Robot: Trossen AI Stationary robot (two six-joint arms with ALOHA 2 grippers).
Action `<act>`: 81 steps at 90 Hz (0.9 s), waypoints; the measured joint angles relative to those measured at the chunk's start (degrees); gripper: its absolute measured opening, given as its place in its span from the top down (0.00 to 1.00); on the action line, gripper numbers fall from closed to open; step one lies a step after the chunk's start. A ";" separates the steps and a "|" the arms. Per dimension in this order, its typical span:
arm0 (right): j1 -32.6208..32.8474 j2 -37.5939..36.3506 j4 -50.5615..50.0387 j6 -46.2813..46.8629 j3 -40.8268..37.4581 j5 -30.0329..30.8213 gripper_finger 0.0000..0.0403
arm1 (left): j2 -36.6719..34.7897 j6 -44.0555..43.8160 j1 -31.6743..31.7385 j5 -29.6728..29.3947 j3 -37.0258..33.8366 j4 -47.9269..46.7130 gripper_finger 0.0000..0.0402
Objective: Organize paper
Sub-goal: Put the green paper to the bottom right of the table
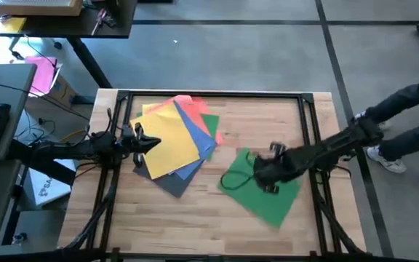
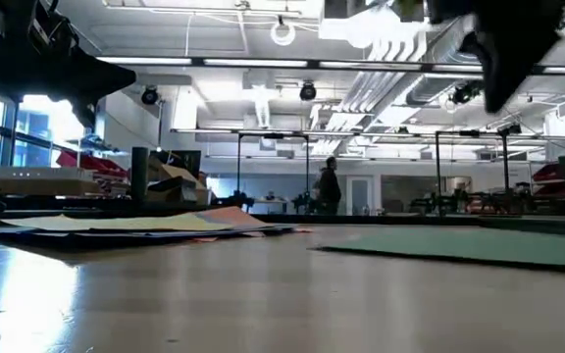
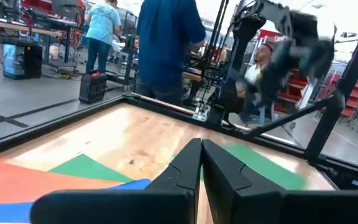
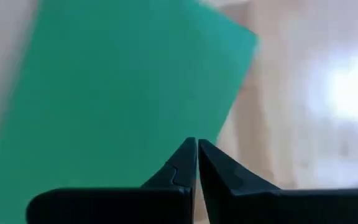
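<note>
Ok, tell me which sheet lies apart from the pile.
The lone green sheet, lying flat by itself under the right gripper. The other sheets overlap in a fanned pile beside the left gripper.

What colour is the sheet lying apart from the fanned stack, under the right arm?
Green: the lone sheet shows best in the high view.
</note>
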 joint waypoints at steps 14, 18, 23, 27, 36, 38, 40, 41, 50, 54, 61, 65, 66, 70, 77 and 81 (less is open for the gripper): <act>3.96 0.12 19.24 1.83 -12.01 -8.84 1.00 | 0.02 -0.03 0.00 0.00 0.00 -0.04 1.00; 5.20 0.14 26.44 2.91 -15.26 -10.80 0.99 | 0.02 -0.34 0.00 0.00 0.00 -0.06 1.00; 6.50 0.14 37.50 4.19 -19.01 -11.65 0.97 | 0.02 -0.90 0.00 0.00 0.00 -0.04 1.00; 7.65 0.14 47.09 4.80 -21.55 -11.90 0.95 | 0.02 -1.16 0.00 0.00 0.00 -0.07 1.00; 9.83 1.42 66.46 4.86 -25.39 -10.72 0.89 | 0.02 -1.38 0.00 0.00 0.00 -0.08 1.00; 10.26 2.09 68.82 4.96 -25.84 -10.10 0.87 | 0.03 -1.40 0.00 0.00 0.00 -0.08 1.00; 10.61 2.97 70.18 5.33 -26.07 -9.49 0.86 | 0.04 -1.40 0.00 0.00 0.00 -0.09 1.00; 10.76 3.43 70.43 5.68 -26.11 -9.25 0.85 | 0.04 -1.40 0.00 0.00 0.00 -0.08 1.00; 11.94 8.41 70.19 9.51 -26.10 -7.14 0.82 | 0.07 -1.46 0.00 0.00 0.00 -0.04 1.00; 12.63 10.59 70.44 11.35 -25.80 -5.83 0.81 | 0.07 -1.46 0.00 0.00 -0.01 -0.02 1.00; 13.79 12.97 71.32 16.14 -25.32 -3.70 0.81 | 0.07 -1.46 0.00 -0.12 -0.01 -0.01 1.00; 14.52 13.55 70.11 18.88 -25.23 -1.95 0.82 | 0.07 -1.46 0.00 -0.65 0.00 -0.03 1.00; 14.70 13.60 69.75 19.57 -25.23 -1.66 0.82 | 0.07 -1.46 0.00 -0.78 0.00 -0.01 1.00; 15.47 13.64 67.82 22.07 -25.15 -0.08 0.82 | 0.07 -1.47 0.00 -1.27 0.00 0.00 1.00; 16.75 12.67 63.04 24.18 -25.16 2.54 0.82 | 0.07 -1.49 0.02 -1.58 0.00 0.00 1.00; 17.24 11.94 60.31 24.34 -25.17 3.11 0.82 | 0.07 -1.49 0.00 -1.80 0.00 -0.01 1.00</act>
